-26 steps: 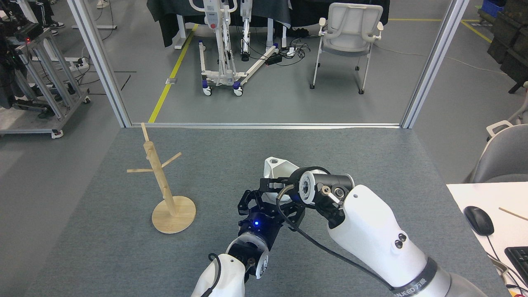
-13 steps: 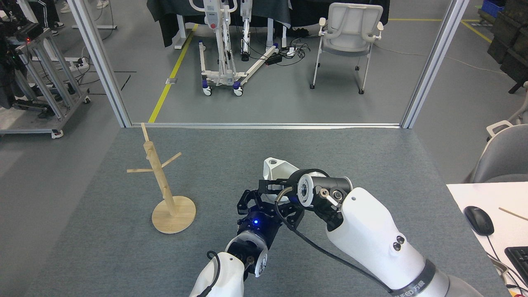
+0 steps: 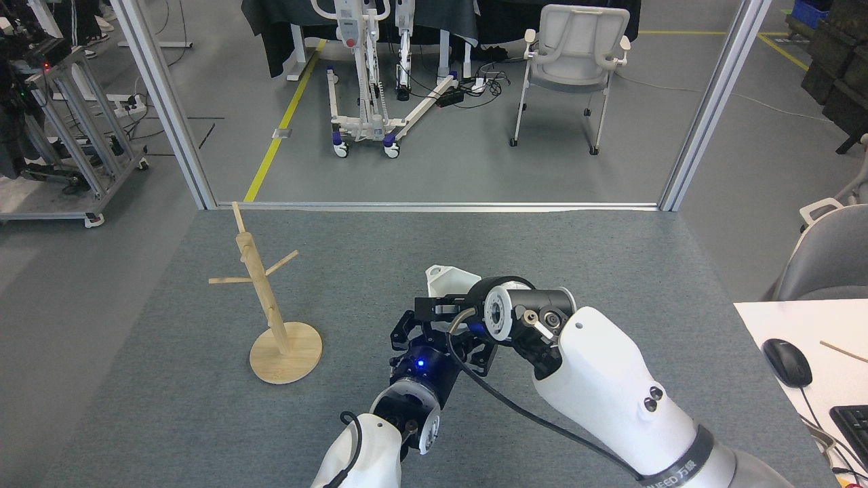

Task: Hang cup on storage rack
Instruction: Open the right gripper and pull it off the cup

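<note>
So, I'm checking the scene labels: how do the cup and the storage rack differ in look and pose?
The cup is white and faceted, while the storage rack is light wood. The cup is mostly hidden behind the right gripper, only its upper part showing; the storage rack is in full view. The rack stands free on a round base, left of the cup, with slim pegs; no cup hangs there. Both are over the grey table.

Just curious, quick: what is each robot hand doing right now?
Left end effector: seems open, holding nothing.
Right end effector: at the cup; grip cannot be told.
</note>
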`<act>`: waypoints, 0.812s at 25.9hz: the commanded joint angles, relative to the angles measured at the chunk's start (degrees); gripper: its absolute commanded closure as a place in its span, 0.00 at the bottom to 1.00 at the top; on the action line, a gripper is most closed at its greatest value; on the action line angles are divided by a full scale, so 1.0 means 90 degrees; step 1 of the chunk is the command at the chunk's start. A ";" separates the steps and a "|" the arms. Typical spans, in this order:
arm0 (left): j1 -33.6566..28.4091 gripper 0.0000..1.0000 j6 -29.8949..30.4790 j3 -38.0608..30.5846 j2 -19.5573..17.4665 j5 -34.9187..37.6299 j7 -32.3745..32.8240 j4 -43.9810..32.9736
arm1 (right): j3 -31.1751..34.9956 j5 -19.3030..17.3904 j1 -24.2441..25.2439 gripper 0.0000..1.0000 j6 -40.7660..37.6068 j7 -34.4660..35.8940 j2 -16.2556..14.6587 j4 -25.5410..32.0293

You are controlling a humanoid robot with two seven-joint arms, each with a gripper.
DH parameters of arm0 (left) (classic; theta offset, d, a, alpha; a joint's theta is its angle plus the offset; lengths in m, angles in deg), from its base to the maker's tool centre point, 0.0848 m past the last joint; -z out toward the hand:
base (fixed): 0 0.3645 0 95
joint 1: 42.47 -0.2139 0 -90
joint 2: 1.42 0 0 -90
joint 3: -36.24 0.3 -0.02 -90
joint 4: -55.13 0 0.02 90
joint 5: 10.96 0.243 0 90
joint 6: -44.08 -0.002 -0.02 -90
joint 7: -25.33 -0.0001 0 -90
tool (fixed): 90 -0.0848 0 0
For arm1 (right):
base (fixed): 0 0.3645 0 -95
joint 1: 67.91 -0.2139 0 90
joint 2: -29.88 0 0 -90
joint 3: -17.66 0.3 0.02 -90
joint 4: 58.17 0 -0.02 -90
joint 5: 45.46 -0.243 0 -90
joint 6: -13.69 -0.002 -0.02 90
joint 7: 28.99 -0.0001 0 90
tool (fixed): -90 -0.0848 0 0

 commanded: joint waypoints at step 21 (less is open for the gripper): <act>-0.0058 0.76 0.0159 0.0021 -0.0028 0.0057 -0.0487 -0.0330 | 0.0980 0.0173 -0.0293 0.01 -0.0430 0.3356 -0.0426 0.0332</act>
